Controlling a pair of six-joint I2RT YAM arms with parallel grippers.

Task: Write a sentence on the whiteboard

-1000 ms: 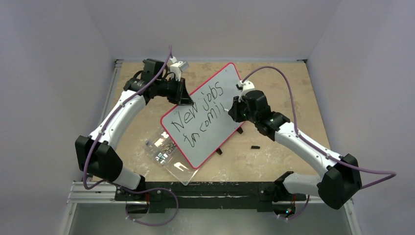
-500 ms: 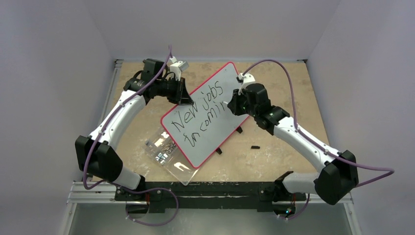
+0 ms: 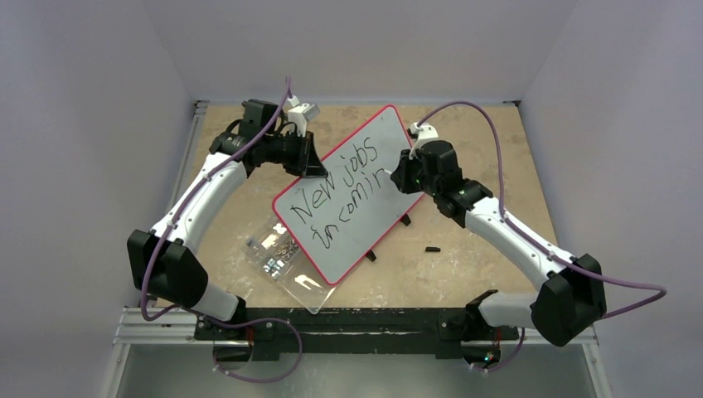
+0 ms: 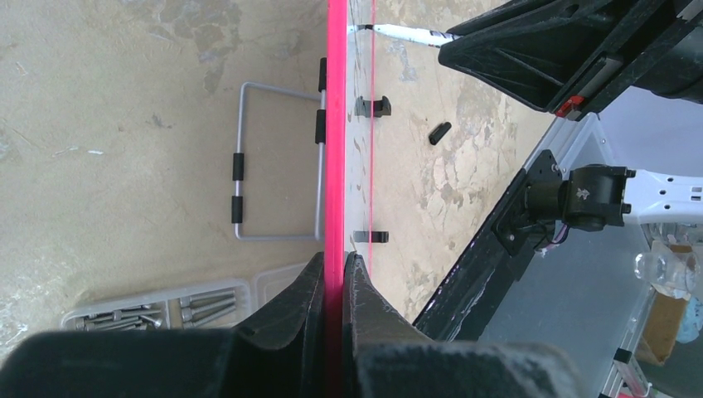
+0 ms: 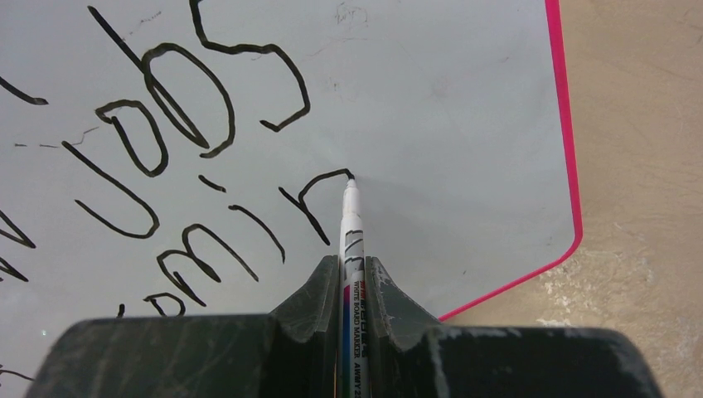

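Black fingers of the right gripper [image 5: 355, 269] fill the foot of its wrist view, clenched on a marker [image 5: 352, 220]. The marker's tip touches the whiteboard [image 5: 464, 99] at the end of an arch-shaped stroke. That view cuts the sentence [image 5: 178, 104] off at the left, so only "jobs" and "mi" can be read whole. From above it reads "New jobs" over "incomi" and a part letter, whose end shows at the marker's tip.

The left gripper [image 4: 334, 267] is clamped on the board's red rim at its far left edge. Its wrist view sees the board edge-on, so no writing shows there, only the marker meeting the face at the top. That view alone shows a grey wire stand [image 4: 278, 162] behind the board.

Seen from above, the board rests on black feet [image 3: 370, 255], and its near left edge partly covers a clear box of screws [image 3: 278, 253]. Right of the marker tip the white surface is bare up to the rounded corner. A small black piece [image 3: 432, 249], too small to identify, lies on the table [image 3: 414, 274], apart from the board.
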